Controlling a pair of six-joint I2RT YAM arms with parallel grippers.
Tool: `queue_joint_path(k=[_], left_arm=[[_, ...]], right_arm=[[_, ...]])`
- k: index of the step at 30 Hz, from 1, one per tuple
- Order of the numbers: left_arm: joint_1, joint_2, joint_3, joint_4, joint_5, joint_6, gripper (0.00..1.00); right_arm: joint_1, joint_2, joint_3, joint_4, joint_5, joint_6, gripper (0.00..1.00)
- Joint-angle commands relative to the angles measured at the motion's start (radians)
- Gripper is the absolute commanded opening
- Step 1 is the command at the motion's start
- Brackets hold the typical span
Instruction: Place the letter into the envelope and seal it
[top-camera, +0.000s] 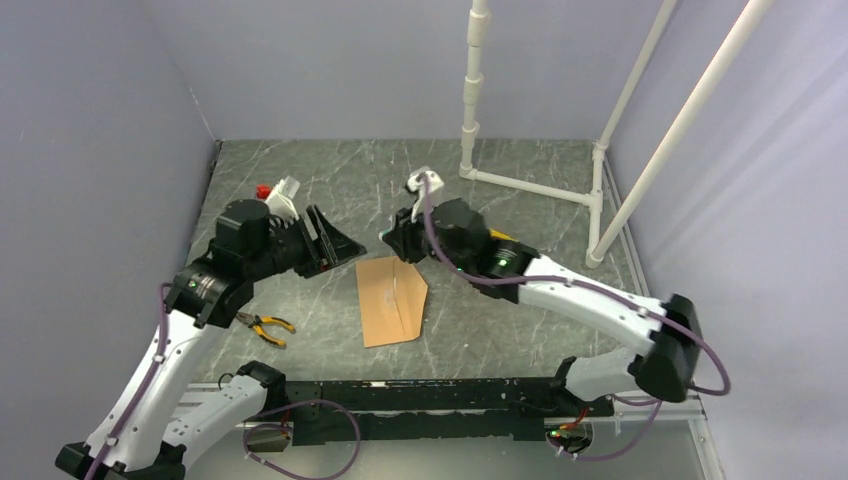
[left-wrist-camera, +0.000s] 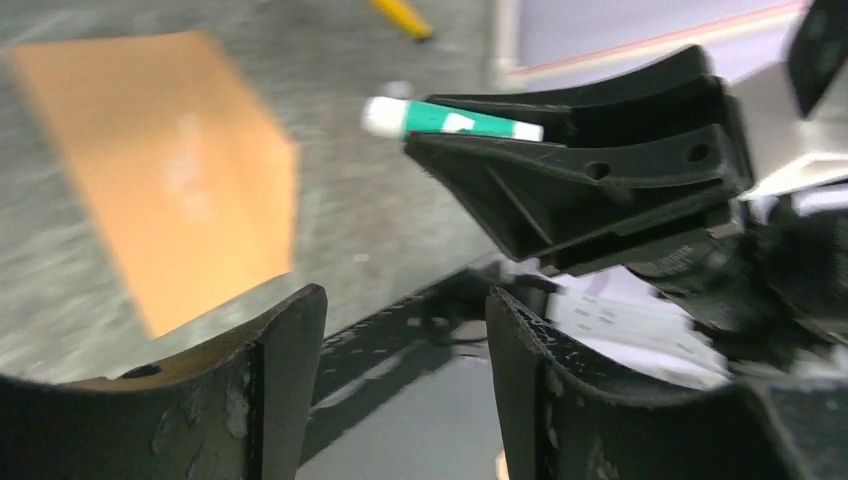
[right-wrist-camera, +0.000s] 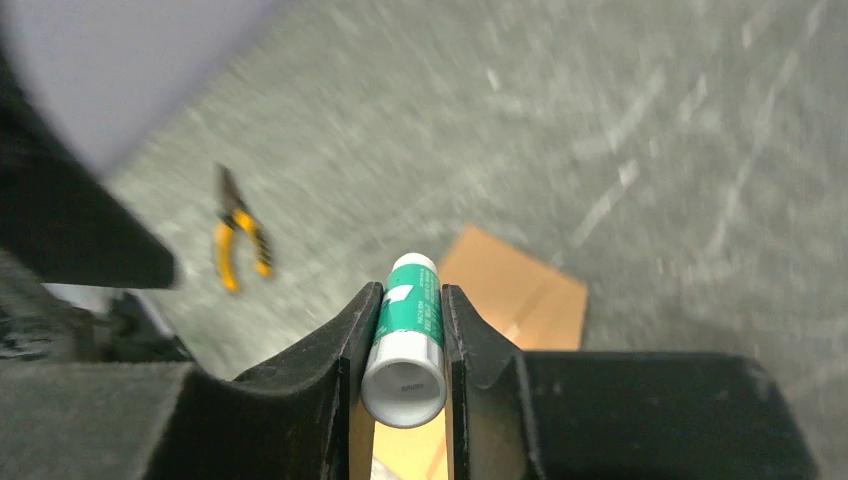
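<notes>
The brown envelope (top-camera: 390, 300) lies flat on the table between the arms, its pointed flap open toward the right; it also shows in the left wrist view (left-wrist-camera: 170, 170) and the right wrist view (right-wrist-camera: 520, 295). No separate pale letter sheet is in view. My right gripper (top-camera: 392, 240) hovers above the envelope's far edge, shut on a green-and-white glue stick (right-wrist-camera: 408, 330), whose white cap end sticks out past the fingertips (left-wrist-camera: 450, 118). My left gripper (top-camera: 340, 245) is open and empty, raised just left of the right gripper and facing it (left-wrist-camera: 405, 300).
Yellow-handled pliers (top-camera: 265, 325) lie on the table left of the envelope, near the left arm. A white pipe frame (top-camera: 530, 185) stands at the back right. Grey walls close in the table on three sides.
</notes>
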Motion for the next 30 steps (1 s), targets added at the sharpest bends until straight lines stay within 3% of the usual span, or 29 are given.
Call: queue_joint_path(k=[1, 6, 9, 13, 17, 26, 30], left_arm=[[0.002, 0.063, -0.105, -0.241, -0.292, 0.162, 0.63], [0.003, 0.177, -0.245, -0.043, -0.368, 0.135, 0.55], [0.012, 0.306, -0.272, 0.052, -0.401, 0.146, 0.43], [0.037, 0.450, -0.294, 0.229, -0.277, 0.159, 0.19], [0.064, 0.544, -0.291, 0.330, -0.237, 0.171, 0.04], [0.112, 0.668, -0.358, 0.531, -0.123, 0.147, 0.02], [0.112, 0.711, -0.404, 0.543, -0.188, 0.121, 0.02]], right_arm=[[0.012, 0.130, -0.003, -0.214, 0.159, 0.129, 0.00], [0.058, 0.303, -0.025, -0.150, 0.147, 0.132, 0.00], [0.080, 0.398, 0.010, -0.151, 0.130, 0.146, 0.00], [0.096, 0.479, 0.042, -0.175, 0.158, 0.185, 0.00], [0.095, 0.514, 0.056, -0.194, 0.196, 0.211, 0.00], [0.095, 0.596, 0.110, -0.237, 0.187, 0.221, 0.00], [0.096, 0.609, 0.103, -0.250, 0.212, 0.225, 0.00]])
